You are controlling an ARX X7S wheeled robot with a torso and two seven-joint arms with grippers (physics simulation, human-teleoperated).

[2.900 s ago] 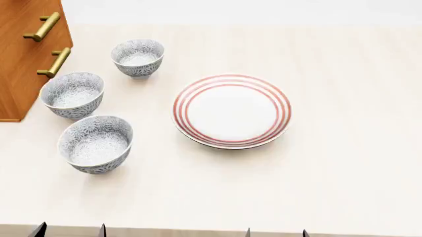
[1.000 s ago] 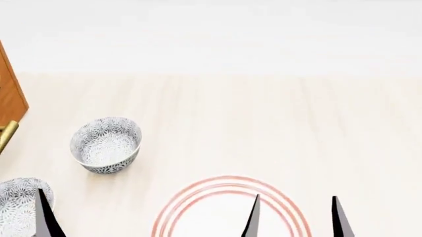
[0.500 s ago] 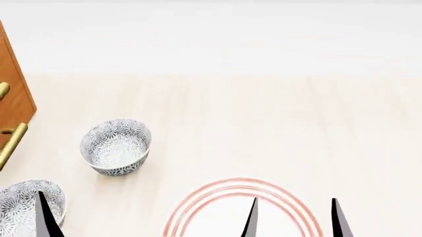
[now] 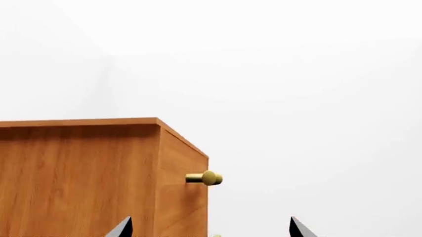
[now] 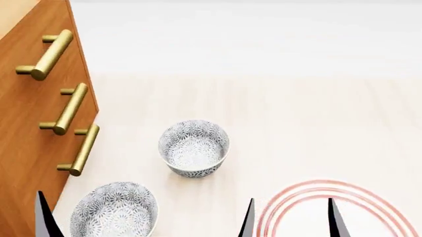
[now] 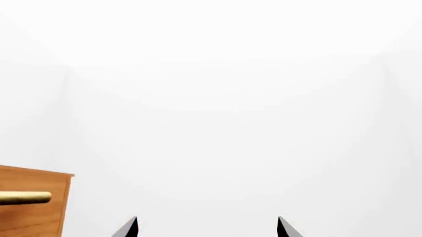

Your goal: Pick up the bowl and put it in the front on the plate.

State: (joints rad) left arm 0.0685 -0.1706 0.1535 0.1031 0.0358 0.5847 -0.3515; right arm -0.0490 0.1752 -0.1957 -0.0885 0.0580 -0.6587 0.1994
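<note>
Both grippers' fingers are hanging spread and empty at the head view's lower edge. Two bowls are sitting on the tabletop [image 5: 290, 108]; the nearer bowl [image 5: 114, 211] is resting beside the cabinet [image 5: 29, 148], well left of the plate [image 5: 300, 197]. Judging ahead, the left gripper [image 4: 207, 229] should descend squarely over its rim.

Two patterned bowls are showing: a far bowl [image 5: 193, 148] and a near bowl [image 5: 114, 210]. One red-ringed plate [image 5: 343, 195] and three brass handles [image 5: 68, 108] are showing.

Wood cabinet [image 5: 33, 123] w/ brass handles [image 5: 69, 108]; pale counter [image 5: 297, 123], prob. wood.
</note>
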